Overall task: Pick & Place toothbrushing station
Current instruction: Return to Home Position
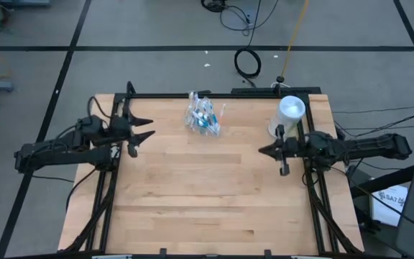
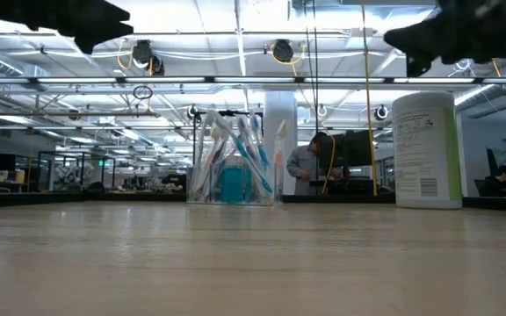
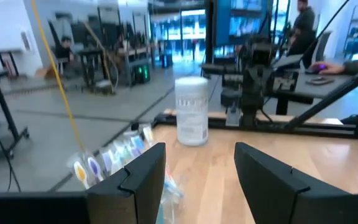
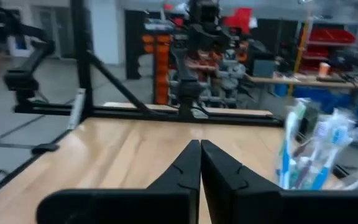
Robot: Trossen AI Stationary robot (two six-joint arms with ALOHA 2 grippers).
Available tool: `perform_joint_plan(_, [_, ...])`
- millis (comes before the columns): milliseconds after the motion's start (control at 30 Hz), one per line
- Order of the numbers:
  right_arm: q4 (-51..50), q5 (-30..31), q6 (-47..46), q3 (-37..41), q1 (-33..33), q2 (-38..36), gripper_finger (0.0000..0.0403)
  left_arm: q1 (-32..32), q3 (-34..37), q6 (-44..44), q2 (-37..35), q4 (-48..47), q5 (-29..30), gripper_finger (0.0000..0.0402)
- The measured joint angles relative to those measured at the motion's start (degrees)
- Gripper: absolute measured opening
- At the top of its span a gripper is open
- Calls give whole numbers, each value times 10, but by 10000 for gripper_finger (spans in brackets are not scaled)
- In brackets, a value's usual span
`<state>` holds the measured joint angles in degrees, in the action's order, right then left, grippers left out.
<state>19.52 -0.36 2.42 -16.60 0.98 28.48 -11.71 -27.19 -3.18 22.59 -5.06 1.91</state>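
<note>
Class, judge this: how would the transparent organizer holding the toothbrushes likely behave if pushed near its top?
The transparent organizer looks thin-walled and tall, so it probably tips rather than slides. The toothbrushes lean loosely above its rim, so they would likely shift or spill.

We log bright, even light from ceiling strips (image 2: 240,22) in the low view. On the table (image 1: 214,194) we see only faint, soft shadows from above.
</note>
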Motion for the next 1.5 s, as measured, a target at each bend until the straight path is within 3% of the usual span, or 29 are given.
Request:
perform_joint_plan(300, [25, -15, -12, 119, -2, -144, 1, 2, 108, -25, -104, 58, -3, 200])
perform_joint_plan(500, [5, -16, -24, 138, -2, -206, 1, 2, 171, -37, -157, 122, -4, 200])
perform_joint_plan(733, [-11, -55, -20, 139, -2, -225, 1, 2, 207, -42, -189, 123, -23, 200])
perform_joint_plan(867, [-39, -56, -22, 140, -2, -227, 0, 2, 226, -27, -201, 123, -49, 200])
perform_joint_plan(1233, [-70, -56, -35, 140, -2, -227, 0, 2, 257, -7, -216, 132, -49, 200])
perform_joint_plan(1500, [-87, -55, -46, 141, -2, -227, 0, 2, 257, 21, -216, 79, -52, 200])
